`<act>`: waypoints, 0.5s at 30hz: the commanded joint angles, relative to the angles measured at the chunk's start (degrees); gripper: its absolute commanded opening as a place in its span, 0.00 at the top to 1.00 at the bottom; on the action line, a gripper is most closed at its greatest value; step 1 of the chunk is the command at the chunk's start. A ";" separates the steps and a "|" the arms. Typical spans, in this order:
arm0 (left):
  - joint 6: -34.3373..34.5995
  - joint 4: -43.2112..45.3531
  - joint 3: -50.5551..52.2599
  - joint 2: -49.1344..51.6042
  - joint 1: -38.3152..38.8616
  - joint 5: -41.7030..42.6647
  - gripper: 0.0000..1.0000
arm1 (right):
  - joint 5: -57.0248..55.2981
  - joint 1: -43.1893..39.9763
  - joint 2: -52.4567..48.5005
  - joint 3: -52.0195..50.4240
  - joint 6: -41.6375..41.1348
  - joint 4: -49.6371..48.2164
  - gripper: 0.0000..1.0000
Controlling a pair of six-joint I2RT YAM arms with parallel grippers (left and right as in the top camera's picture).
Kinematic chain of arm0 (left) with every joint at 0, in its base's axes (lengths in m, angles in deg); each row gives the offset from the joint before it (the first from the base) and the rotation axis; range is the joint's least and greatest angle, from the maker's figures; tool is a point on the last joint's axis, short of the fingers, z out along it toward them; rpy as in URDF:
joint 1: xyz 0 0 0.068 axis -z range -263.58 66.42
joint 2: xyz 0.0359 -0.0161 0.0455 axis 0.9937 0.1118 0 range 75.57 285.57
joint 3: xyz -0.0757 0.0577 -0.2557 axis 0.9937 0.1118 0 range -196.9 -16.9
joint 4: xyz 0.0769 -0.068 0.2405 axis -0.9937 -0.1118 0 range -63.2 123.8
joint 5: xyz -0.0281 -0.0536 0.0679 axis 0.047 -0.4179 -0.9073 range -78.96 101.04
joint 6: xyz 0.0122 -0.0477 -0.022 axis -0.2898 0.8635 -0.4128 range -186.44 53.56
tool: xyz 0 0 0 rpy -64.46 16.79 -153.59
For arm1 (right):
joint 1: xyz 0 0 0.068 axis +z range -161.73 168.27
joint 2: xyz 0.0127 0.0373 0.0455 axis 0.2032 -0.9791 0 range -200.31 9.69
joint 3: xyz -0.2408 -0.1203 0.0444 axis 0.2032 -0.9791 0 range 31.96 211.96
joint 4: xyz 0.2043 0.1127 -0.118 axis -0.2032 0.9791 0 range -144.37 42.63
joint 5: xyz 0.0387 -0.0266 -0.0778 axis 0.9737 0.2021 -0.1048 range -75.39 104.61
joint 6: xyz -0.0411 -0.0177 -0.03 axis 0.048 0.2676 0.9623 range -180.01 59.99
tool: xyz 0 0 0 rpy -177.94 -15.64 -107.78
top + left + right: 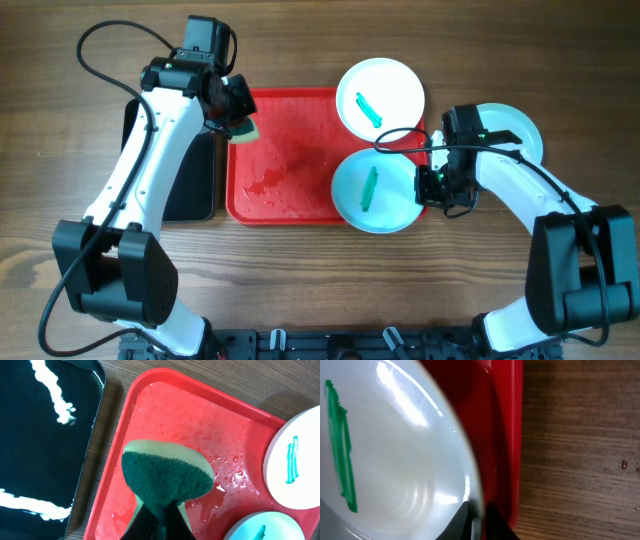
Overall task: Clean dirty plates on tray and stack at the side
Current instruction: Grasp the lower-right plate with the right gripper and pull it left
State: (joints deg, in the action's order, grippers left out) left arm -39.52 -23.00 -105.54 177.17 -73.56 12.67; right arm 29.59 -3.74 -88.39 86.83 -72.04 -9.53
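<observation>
The red tray (285, 150) lies mid-table, wet in places. A white plate (380, 95) with a green smear sits on its far right corner. A mint-blue plate (372, 190) with a green smear overlaps its near right corner. My right gripper (432, 187) is shut on this plate's right rim, as the right wrist view shows (477, 515), with one finger on each side of the plate's (395, 460) edge. A second mint-blue plate (518, 130) lies on the table to the right, partly under the right arm. My left gripper (238, 112) is shut on a green-and-yellow sponge (165, 472) above the tray's far left corner (165, 410).
A narrow black tray (190, 170) with white streaks lies just left of the red tray; it also shows in the left wrist view (40, 435). Bare wooden table (580, 450) lies right of the red tray's rim (512, 435).
</observation>
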 commanded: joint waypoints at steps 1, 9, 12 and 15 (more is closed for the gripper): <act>0.57 0.02 0.48 0.55 0.00 0.44 0.96 | 3.76 0.37 0.37 0.59 0.98 -0.26 0.96; 0.55 0.02 0.48 0.55 0.00 0.24 0.96 | -3.28 21.00 0.37 3.80 -27.17 -17.51 0.96; 0.55 -0.20 0.48 0.55 0.00 0.26 0.96 | -7.67 22.60 -2.91 3.80 -29.35 -24.17 0.96; 0.52 -0.96 0.48 0.55 0.00 0.28 0.96 | -4.92 22.60 -6.97 4.04 -28.83 -28.57 0.96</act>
State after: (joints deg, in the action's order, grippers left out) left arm -39.52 -23.33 -105.52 177.21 -73.56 12.67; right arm 24.70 18.73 -91.56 89.69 -98.95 -37.07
